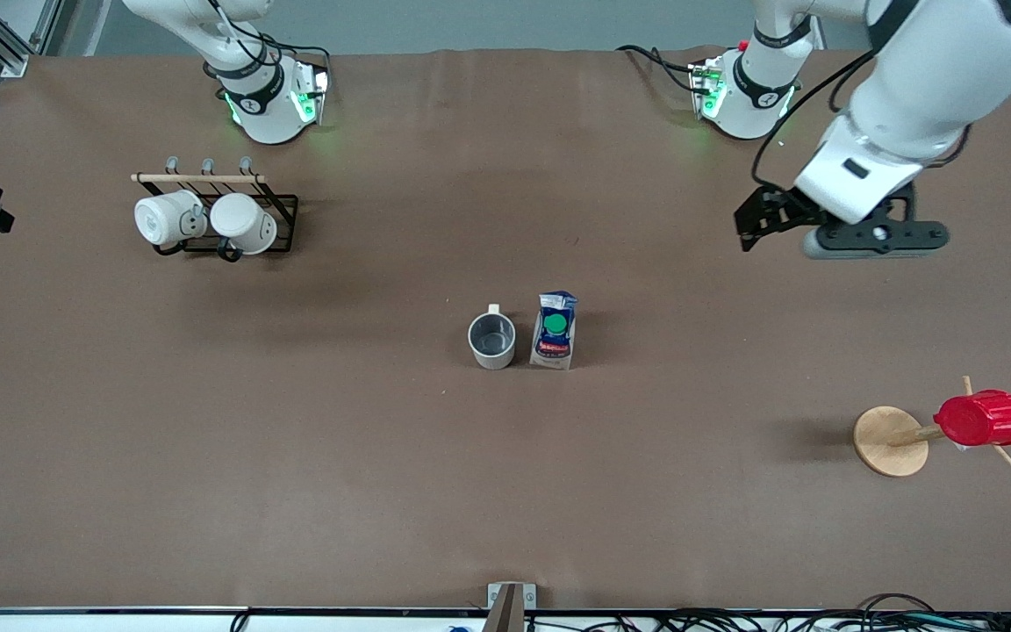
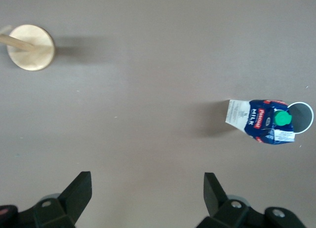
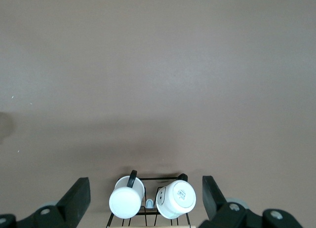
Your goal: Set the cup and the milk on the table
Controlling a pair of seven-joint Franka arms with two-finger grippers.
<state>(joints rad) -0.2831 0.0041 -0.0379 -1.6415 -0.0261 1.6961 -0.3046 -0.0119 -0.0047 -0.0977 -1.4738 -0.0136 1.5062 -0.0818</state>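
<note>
The cup [image 1: 491,341], a beige-white mug with a grey inside, stands upright near the middle of the table [image 1: 295,456]. The milk [image 1: 555,332], a blue and white carton with a green cap, stands right beside it on the side toward the left arm's end. In the left wrist view the milk [image 2: 259,120] hides most of the cup [image 2: 303,118]. My left gripper [image 1: 876,237] hangs open and empty over bare table toward the left arm's end; its view shows the same [image 2: 146,181]. My right gripper [image 3: 144,183] is open and empty, high over the mug rack, at the left edge of the front view.
A black wire rack [image 1: 282,219] with two plain white mugs [image 1: 168,218] [image 3: 127,202] stands near the right arm's base. A wooden peg stand [image 1: 890,441] holding a red ribbed cup [image 1: 982,418] stands toward the left arm's end; its base shows in the left wrist view [image 2: 31,47].
</note>
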